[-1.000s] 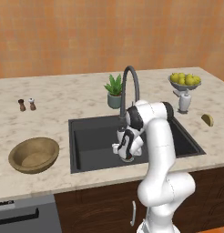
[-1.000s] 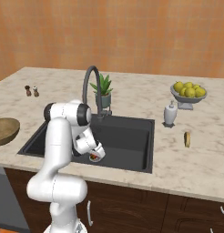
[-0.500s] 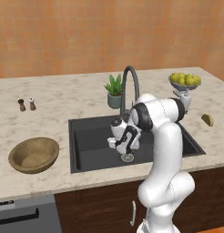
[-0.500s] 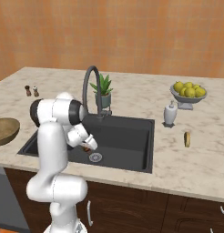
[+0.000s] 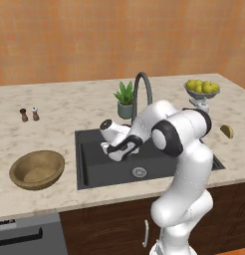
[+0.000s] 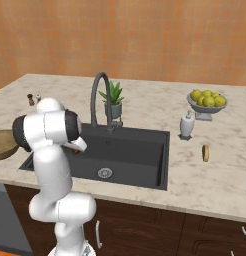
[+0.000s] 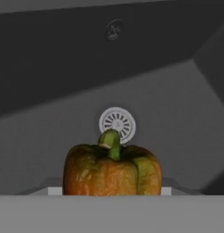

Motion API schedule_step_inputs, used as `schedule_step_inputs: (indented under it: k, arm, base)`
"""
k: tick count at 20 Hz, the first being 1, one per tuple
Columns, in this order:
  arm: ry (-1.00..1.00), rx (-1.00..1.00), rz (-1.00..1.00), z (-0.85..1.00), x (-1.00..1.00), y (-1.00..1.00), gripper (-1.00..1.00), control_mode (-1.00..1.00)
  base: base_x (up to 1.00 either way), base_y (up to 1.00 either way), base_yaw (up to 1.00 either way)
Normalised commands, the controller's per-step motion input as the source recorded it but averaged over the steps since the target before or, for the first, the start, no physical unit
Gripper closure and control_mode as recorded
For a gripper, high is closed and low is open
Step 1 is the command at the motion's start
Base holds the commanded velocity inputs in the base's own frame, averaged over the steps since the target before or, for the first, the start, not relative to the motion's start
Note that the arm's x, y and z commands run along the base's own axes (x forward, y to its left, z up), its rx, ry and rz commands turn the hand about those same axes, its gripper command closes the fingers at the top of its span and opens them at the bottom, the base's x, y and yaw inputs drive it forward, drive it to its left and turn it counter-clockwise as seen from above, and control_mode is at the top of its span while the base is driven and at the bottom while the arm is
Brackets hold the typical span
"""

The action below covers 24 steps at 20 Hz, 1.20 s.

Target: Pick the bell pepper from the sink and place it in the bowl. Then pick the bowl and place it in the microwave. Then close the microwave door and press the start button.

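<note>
The bell pepper [image 7: 112,170], red-orange with a green stem, sits between my gripper's [image 7: 112,192] fingers in the hand view, held above the sink floor and its round drain [image 7: 117,123]. The gripper [image 5: 114,151] hangs over the left part of the dark sink [image 5: 159,167], shut on the bell pepper. From the right base view the hand [image 6: 75,146] is partly hidden behind my arm's elbow. The wooden bowl [image 5: 37,169] stands empty on the counter left of the sink, and its rim [image 6: 2,145] peeks out at the picture's left edge. The microwave is out of view.
An arched faucet [image 5: 142,92] and a potted plant [image 5: 125,99] stand behind the sink. Salt and pepper shakers [image 5: 29,114] sit far left. At the right are a dish of yellow fruits [image 5: 201,88], a soap dispenser [image 6: 186,124] and a small yellow-brown piece [image 5: 226,131].
The arm has lifted the bell pepper off the sink floor and swung it left across the basin, toward the bowl's side. The jaws have kept the same grip.
</note>
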Motion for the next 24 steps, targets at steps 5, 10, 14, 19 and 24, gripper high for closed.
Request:
schedule_step_inputs:
  k: [5,10,14,19,24]
  arm:
    - [0.01,-0.04,0.06,0.77,-0.72,0.64,1.0,-1.0]
    - [-0.03,-0.01,0.19,0.41,-0.89,0.65,1.0,-1.0]
    - [-0.01,0.0,0.31,0.67,-0.65,0.7,1.0,-1.0]
    - [0.0,0.0,0.39,0.6,-0.44,0.77,1.0,-1.0]
    - [-0.03,0.0,0.32,0.25,-0.38,0.85,1.0,-1.0]
  base:
    - [0.0,0.0,0.0]
    - [0.0,0.0,0.0]
    - [0.0,0.0,0.0]
    - [0.0,0.0,0.0]
    - [0.0,0.0,0.0]
